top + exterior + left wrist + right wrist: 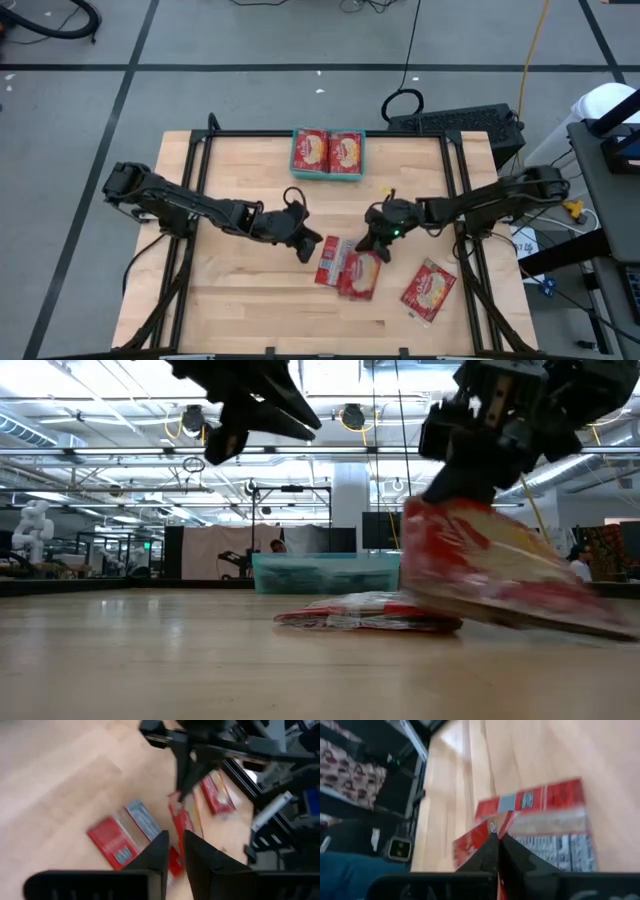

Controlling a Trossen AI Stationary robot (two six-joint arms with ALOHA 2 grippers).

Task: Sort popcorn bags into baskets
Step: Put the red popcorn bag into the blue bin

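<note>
The right hand [376, 243] is reaching down to the small pile of popcorn bags [348, 268] in the middle of the worktop [250, 290]. Its two fingers are pressed together, and they are pinching the edge of one red bag [490, 565] from the pile. In the low view that bag is tilting up, with one end raised off the wood and the other end down by the flat bag [365, 614] under it.

The left hand [306, 243] is hanging over the worktop just beside the pile. It is not touching any bag. Its fingers [159, 854] are nearly together, with only a thin gap between them, and nothing is sitting in that gap.

One more red bag [429, 290] is lying by itself on the worktop, near the right edge and apart from the pile.

The teal basket [328, 176] is sitting at the far edge of the worktop, well apart from both hands. Two red bags [327, 152] are lying side by side inside it, with their cream ovals facing up.
</note>
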